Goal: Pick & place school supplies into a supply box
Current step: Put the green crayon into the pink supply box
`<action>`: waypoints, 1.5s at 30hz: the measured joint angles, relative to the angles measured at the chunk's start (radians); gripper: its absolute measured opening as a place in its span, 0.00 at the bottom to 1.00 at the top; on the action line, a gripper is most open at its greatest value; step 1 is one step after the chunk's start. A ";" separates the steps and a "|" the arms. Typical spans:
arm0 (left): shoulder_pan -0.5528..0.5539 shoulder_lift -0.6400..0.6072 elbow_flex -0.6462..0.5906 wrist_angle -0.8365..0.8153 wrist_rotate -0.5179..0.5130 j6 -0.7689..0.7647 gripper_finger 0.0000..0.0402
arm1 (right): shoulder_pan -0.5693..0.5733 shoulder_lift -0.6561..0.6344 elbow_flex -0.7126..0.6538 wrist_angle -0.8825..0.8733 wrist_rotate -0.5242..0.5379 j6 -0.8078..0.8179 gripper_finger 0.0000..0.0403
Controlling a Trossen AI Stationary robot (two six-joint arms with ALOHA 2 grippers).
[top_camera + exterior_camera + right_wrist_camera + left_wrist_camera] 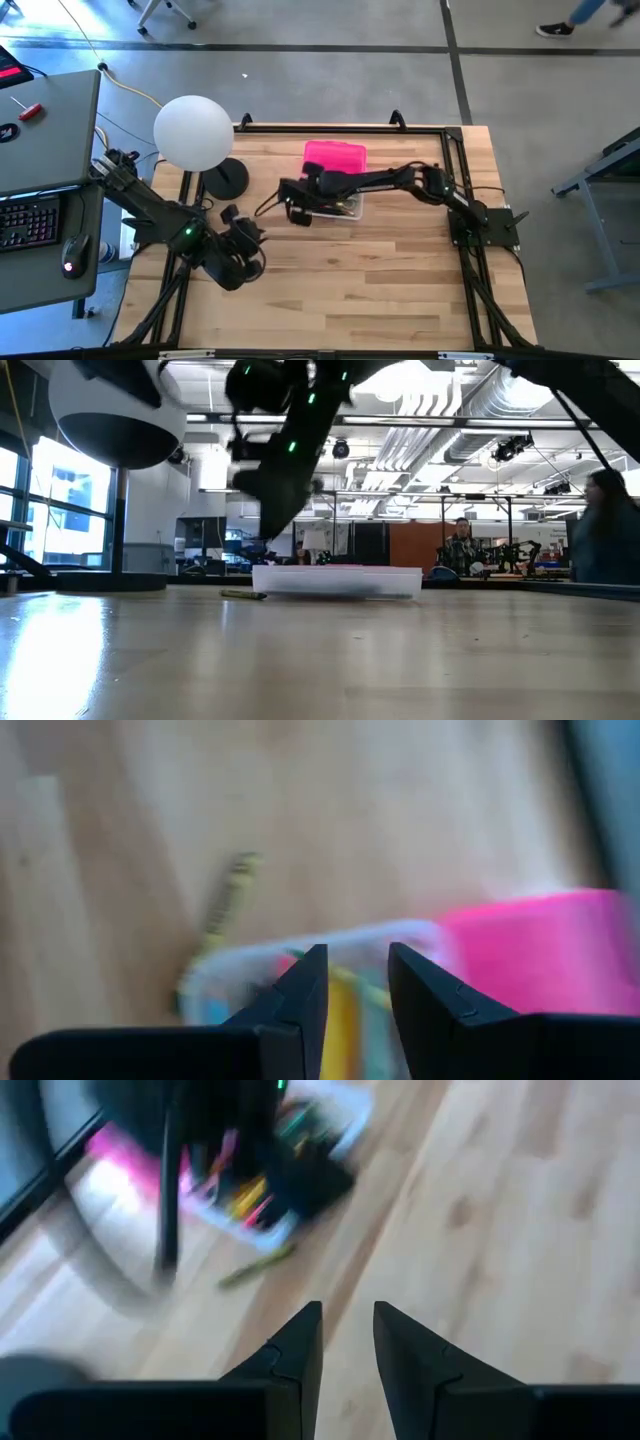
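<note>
Supply box (330,970) directly beneath right gripper (357,982); green pencil (225,900) beside box.

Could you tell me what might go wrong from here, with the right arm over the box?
The right claw hovers low over the supply box, fingers slightly apart and empty; descending, it could hit the rim or the pencils inside. One yellow-green pencil lies on the table beside the box and could be knocked away. The left claw is moving, apart from the box.
</note>
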 joint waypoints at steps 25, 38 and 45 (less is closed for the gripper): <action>0.188 -0.002 -0.279 0.199 0.020 0.036 0.30 | 0.100 -0.714 -0.198 -0.537 0.422 0.295 0.22; 0.628 -0.002 -0.287 0.548 0.520 0.694 0.30 | 0.174 -1.042 -0.775 -0.332 0.304 0.513 0.22; 0.797 -0.002 -0.387 0.744 0.750 0.832 0.30 | 0.193 -1.163 -1.004 -0.216 0.319 0.615 0.22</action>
